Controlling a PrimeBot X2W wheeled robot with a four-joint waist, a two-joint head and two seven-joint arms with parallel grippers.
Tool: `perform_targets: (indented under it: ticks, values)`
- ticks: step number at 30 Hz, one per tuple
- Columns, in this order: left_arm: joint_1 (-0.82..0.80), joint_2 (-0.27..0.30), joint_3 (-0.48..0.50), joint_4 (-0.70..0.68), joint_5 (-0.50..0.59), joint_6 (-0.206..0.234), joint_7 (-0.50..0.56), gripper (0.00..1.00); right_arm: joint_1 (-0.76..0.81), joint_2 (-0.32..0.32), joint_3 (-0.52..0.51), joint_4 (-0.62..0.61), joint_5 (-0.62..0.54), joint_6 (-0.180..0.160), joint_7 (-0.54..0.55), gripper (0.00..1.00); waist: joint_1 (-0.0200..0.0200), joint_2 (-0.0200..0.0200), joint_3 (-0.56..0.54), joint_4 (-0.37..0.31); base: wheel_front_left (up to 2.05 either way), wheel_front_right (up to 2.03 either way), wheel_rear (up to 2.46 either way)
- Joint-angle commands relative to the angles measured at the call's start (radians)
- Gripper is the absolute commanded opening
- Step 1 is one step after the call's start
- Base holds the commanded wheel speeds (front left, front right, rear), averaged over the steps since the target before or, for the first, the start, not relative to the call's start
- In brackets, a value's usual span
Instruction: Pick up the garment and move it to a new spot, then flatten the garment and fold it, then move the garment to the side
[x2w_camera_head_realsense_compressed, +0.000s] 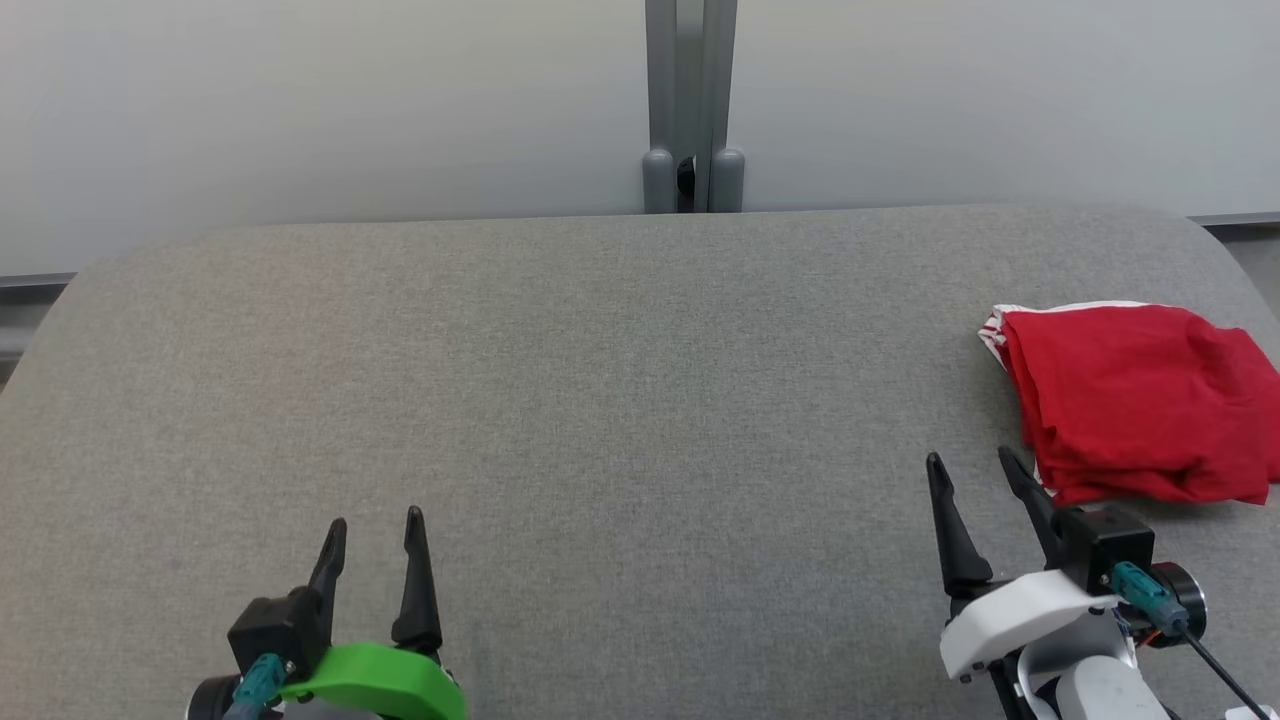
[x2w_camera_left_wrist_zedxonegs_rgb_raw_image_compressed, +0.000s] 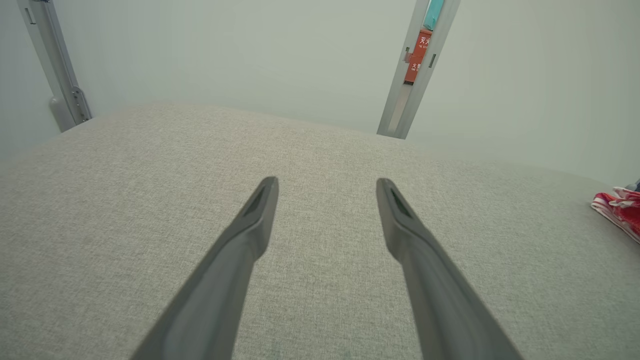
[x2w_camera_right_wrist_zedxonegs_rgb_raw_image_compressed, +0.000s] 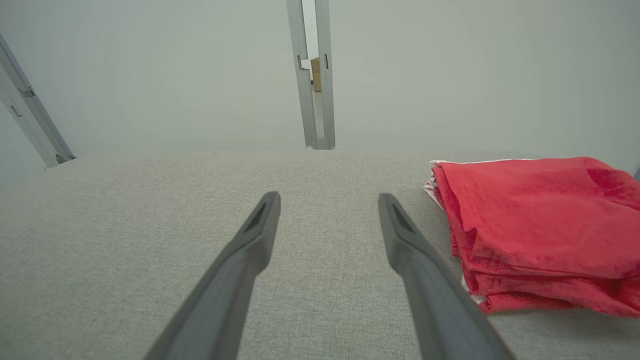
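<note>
On the bench (x2w_camera_head_realsense_compressed: 600, 400), head view: folded red garment (x2w_camera_head_realsense_compressed: 1135, 400) at three o'clock; left tool (x2w_camera_head_realsense_compressed: 375, 530) at seven, right tool (x2w_camera_head_realsense_compressed: 975, 465) at five, both released. Left wrist view: garment edge at three. Right wrist view: garment at three, just beside that tool.

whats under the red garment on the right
The folded red garment rests on the grey padded table. A white striped layer peeks from beneath its far left corner; anything else underneath is covered.
</note>
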Motion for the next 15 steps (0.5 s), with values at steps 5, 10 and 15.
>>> perform_targets:
  ticks: [5,10,15]
  values:
    - [0.018,-0.009,-0.002,0.029,-0.010,-0.001,0.008,0.00,0.020,0.005,-0.003,0.033,0.010,0.000,0.005,0.00,0.0000,0.0000,0.000,0.000,0.00,0.00,0.00]
    - [0.011,-0.016,0.027,0.026,-0.091,-0.020,0.034,0.00,0.011,0.005,-0.017,0.032,0.115,0.000,0.033,0.00,0.0000,0.0000,0.002,-0.001,0.00,0.00,0.00]
    - [0.004,-0.021,0.053,0.023,-0.163,-0.038,0.058,0.00,0.010,0.004,-0.024,0.023,0.211,0.000,0.053,0.00,0.0000,0.0000,0.003,-0.001,0.00,0.00,0.00]
